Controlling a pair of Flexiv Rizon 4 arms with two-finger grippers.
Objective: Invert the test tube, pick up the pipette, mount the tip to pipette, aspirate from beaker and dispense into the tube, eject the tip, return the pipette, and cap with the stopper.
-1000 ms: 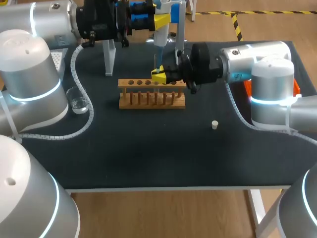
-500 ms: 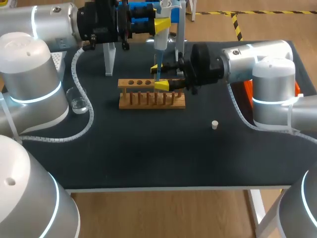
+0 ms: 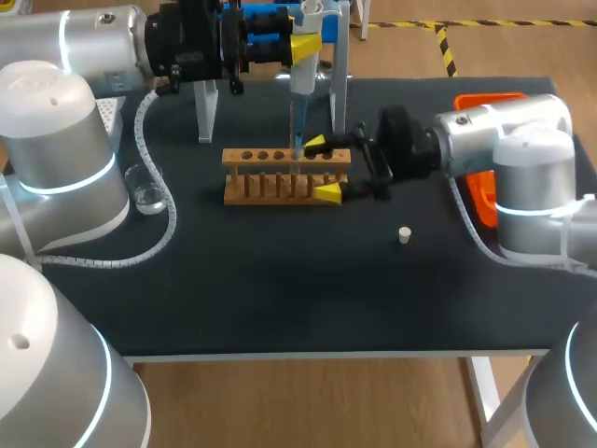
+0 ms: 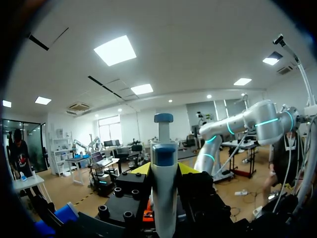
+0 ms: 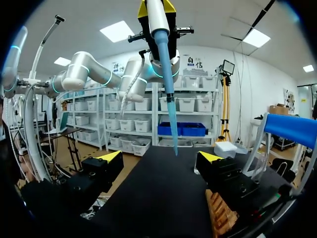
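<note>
My left gripper (image 3: 305,41) is shut on the white pipette (image 3: 301,79) and holds it upright above the wooden tube rack (image 3: 284,177). The pipette's blue tip (image 3: 298,131) points down at the rack's top holes. Whether a test tube stands there, I cannot make out. In the left wrist view the pipette (image 4: 164,183) fills the gap between the fingers. My right gripper (image 3: 322,169) is open at the rack's right end, one yellow tip behind the rack and one in front. In the right wrist view the blue tip (image 5: 169,94) hangs ahead of the open right gripper (image 5: 159,158). The white stopper (image 3: 404,234) lies on the mat.
A glass beaker (image 3: 147,191) stands at the left, by my left arm's cable. The pipette stand (image 3: 205,107) rises behind the rack. An orange tray (image 3: 482,191) lies at the right, partly behind my right arm. A perforated tip box (image 3: 111,109) sits at the far left.
My right gripper has gone from shut at the rack's top to wide open and has drawn back to the right. The left arm holds the pipette almost where it was.
</note>
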